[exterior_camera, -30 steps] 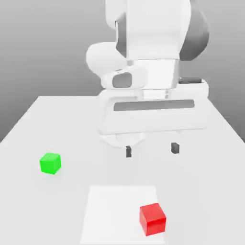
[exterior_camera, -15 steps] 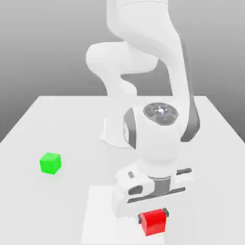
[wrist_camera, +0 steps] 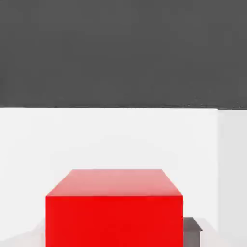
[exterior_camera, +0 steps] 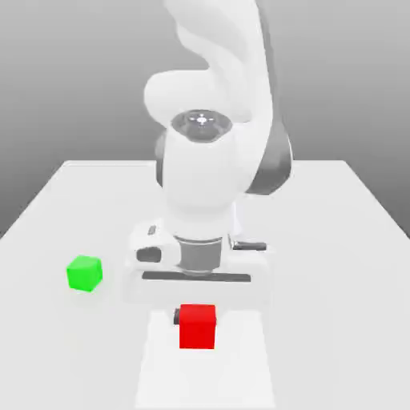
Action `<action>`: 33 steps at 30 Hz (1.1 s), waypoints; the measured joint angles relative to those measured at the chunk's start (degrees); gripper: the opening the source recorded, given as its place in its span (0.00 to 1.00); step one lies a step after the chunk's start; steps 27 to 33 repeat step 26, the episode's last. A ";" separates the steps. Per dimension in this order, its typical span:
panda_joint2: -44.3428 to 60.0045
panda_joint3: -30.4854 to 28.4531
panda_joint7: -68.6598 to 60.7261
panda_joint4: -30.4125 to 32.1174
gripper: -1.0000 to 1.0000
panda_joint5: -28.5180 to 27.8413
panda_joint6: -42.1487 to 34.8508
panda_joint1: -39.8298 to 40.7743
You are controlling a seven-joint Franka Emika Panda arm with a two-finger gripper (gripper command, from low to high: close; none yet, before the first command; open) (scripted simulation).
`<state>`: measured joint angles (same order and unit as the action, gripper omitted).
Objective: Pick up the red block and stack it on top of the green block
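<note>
Our fingers [exterior_camera: 177, 316] pinch the matte red cube [exterior_camera: 197, 327]; the exterior view includes the matte green cube [exterior_camera: 84, 273], which our hand view lacks.

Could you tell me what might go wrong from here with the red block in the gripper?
The gripper has the red block between its fingers, so a loose grip could let it slip on the way. The green block stands off to the exterior view's left; if the red block is carried too low, it might knock it aside.
</note>
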<state>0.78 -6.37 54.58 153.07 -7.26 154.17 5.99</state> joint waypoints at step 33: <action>-1.82 -14.97 23.93 17.16 1.00 6.26 15.14 23.03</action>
